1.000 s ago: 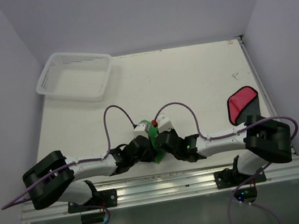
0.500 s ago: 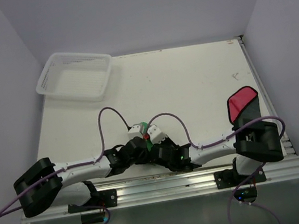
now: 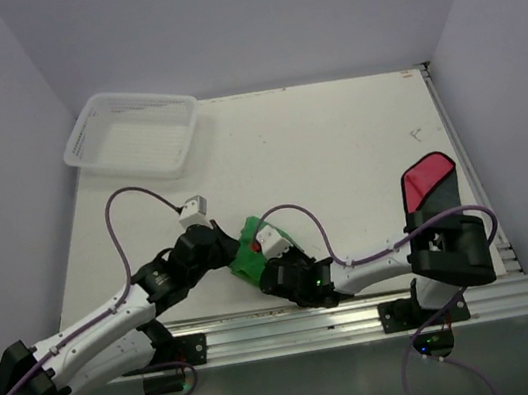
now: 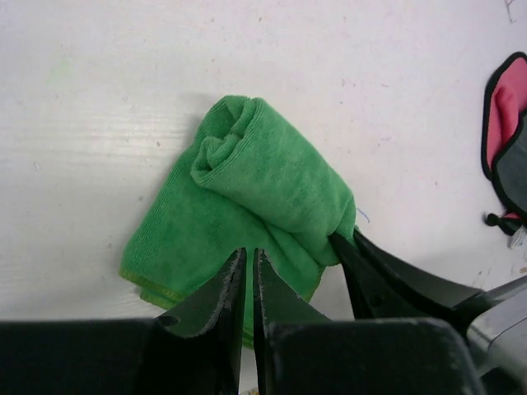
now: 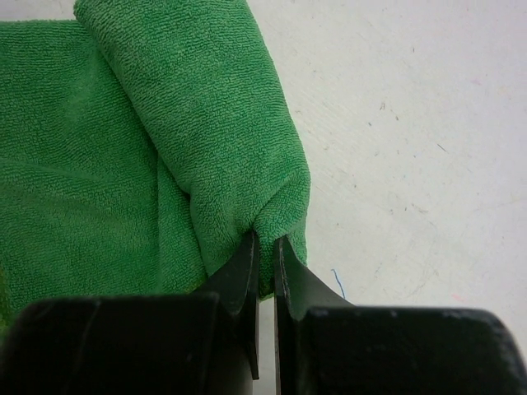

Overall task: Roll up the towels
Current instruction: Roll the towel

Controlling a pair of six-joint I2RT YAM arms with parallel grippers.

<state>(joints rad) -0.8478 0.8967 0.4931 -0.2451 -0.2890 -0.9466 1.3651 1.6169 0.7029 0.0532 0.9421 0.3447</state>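
Note:
The green towel (image 3: pixel 248 256) lies near the table's front edge, partly rolled, with a flat flap beside the roll (image 4: pixel 272 173). My right gripper (image 5: pixel 266 243) is shut on the end of the roll (image 5: pixel 198 123); in the left wrist view its black fingers (image 4: pixel 370 271) clamp the roll's right end. My left gripper (image 4: pixel 249 253) hovers over the flat flap with its jaws together but for a thin slit, and nothing is pinched. From above, the left gripper (image 3: pixel 222 250) sits at the towel's left side. The red towel (image 3: pixel 426 180) lies at the right, one corner folded over dark.
A white mesh basket (image 3: pixel 141 96) stands at the back left corner. The right arm's elbow (image 3: pixel 450 247) lies just in front of the red towel (image 4: pixel 504 107). Purple cables loop over both arms. The aluminium rail runs along the front edge.
The left arm has swung out to the left and its gripper has come off the towel's middle. The right gripper has stayed clamped on the roll, which has shifted slightly left.

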